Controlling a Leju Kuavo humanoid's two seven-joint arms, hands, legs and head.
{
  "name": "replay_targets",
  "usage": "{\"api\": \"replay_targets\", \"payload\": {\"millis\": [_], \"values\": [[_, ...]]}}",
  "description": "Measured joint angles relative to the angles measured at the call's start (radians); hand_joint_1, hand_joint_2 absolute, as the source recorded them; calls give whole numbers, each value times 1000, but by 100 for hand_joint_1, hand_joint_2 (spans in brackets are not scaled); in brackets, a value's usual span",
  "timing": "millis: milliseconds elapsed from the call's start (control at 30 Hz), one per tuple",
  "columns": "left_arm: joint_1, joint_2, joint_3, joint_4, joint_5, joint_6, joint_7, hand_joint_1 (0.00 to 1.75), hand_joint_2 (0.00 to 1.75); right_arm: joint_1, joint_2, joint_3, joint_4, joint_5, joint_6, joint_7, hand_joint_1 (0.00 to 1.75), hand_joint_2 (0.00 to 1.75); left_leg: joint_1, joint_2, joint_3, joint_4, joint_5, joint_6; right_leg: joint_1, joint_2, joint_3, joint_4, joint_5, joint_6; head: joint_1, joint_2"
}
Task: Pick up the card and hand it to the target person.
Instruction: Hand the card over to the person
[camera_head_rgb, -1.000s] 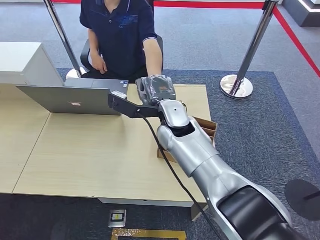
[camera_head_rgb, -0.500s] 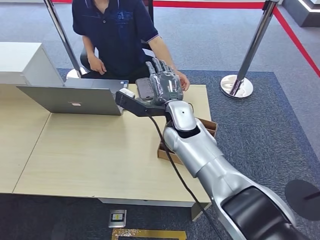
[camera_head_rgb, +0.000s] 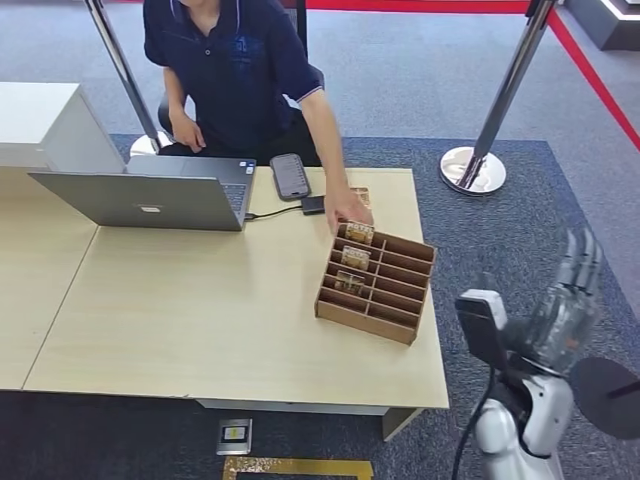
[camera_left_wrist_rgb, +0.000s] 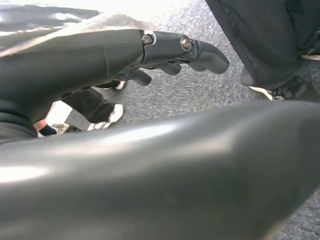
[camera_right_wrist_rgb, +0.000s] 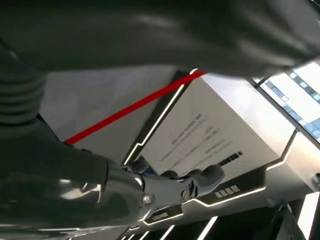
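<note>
Right hand (camera_head_rgb: 567, 300) empty, fingers spread, beside the desk (camera_head_rgb: 189, 310)
A card (camera_head_rgb: 360, 232) sits in the tray (camera_head_rgb: 375, 283) under the person's hand (camera_head_rgb: 347, 210); you should approach slowly

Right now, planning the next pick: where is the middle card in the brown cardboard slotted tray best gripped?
Probably its top edge, from above: the middle card sits on edge in its slot, and the tray has dividers that wall in its lower part.
</note>
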Motion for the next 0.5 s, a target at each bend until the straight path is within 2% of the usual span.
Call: {"api": "replay_targets", "payload": {"millis": [67,133,200,267,333,400,500], "values": [[-2,-3,5,0,2,-4,-12,0,0,86,33,-131,-112,-161,0,-120,0,0,0,0,0,0,0,0,0,0,-1,0,0,0,0,0],[-1,-4,9,0,2,-10,-23,0,0,154,74,-280,-199,-385,9,-246,0,0,0,0,0,0,0,0,0,0,0,0,-1,0,0,0],[0,-6,12,0,1,-15,-29,0,0,203,103,-409,-248,-554,30,-324,0,0,0,1,1,0,0,0,0,0,0,0,-1,0,0,0],[-3,-7,12,0,-9,-24,-31,0,0,215,130,-546,-262,-656,78,-360,0,0,0,2,2,0,0,0,0,1,1,0,0,-1,0,0],[-7,-8,12,0,-18,-32,-30,0,0,183,146,-720,-194,-721,131,-366,0,0,0,3,4,0,0,1,0,1,3,-1,0,-1,0,0],[-10,-10,12,0,-20,-34,-28,0,0,135,133,-889,-40,-744,149,-378,0,0,0,2,4,0,1,2,-1,1,5,-1,0,1,2,0],[-11,-11,12,0,-19,-34,-27,0,0,86,99,-1063,190,-739,133,-408,0,0,-1,2,5,0,2,3,-2,1,6,-1,1,1,4,0]]}}
